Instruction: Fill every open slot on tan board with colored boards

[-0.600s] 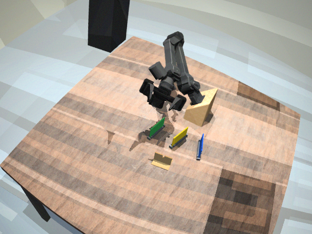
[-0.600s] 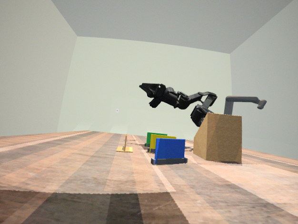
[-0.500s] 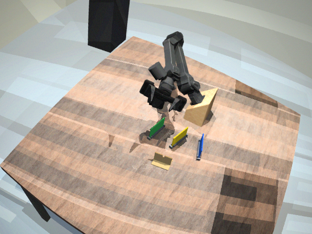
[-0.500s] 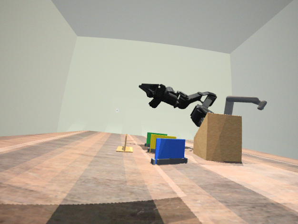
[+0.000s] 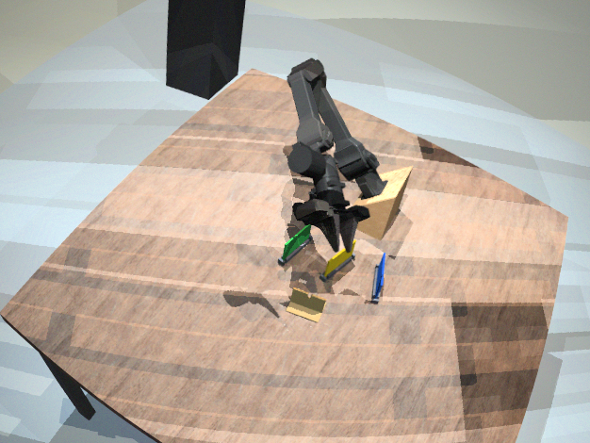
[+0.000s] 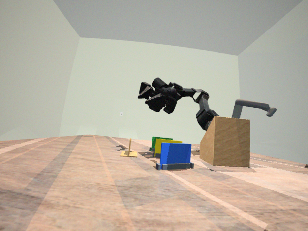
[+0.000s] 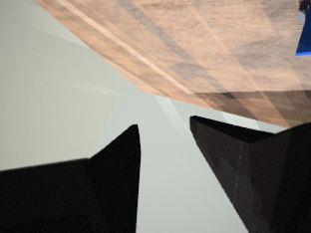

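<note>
Top view, left to right. Far left and behind the jaws, a black block-like column (image 5: 202, 42) stands beyond the edge of the wood-grain surface (image 5: 142, 286) (image 6: 86, 186) (image 7: 209, 40).

Green board (image 5: 296, 242) (image 6: 162, 138): upright in its dark grey holder (image 5: 295, 253) (image 6: 150, 149), left of the jaws and below their height.

Tan board (image 5: 307, 301) (image 6: 130, 146): standing on a flat tan base (image 5: 303, 313) (image 6: 124, 154), out in front of the jaws and a little left, well below them. A notch shows in its top edge, with no colored board in it.

Jaws: partly open, nothing between the fingers (image 5: 349, 233) (image 6: 156, 100); wrist view shows a plain gap between the tips. Exterior view puts them high over the surface, apart from every board. The black arm (image 5: 304, 100) (image 6: 203, 101) reaches out behind them.

Yellow board (image 5: 339, 260) (image 6: 168, 140): upright in its holder, near the fingertips as seen from the top, but lower. Exterior view has it partly hidden behind the blue one, so its seating there is hard to judge.

Blue board (image 5: 380, 275) (image 6: 175, 153) (image 7: 305, 40): upright in its holder, right of the jaws and below.

Tan wedge-shaped block (image 5: 385, 212) (image 6: 231, 141): on the surface, behind and right of the jaws.
</note>
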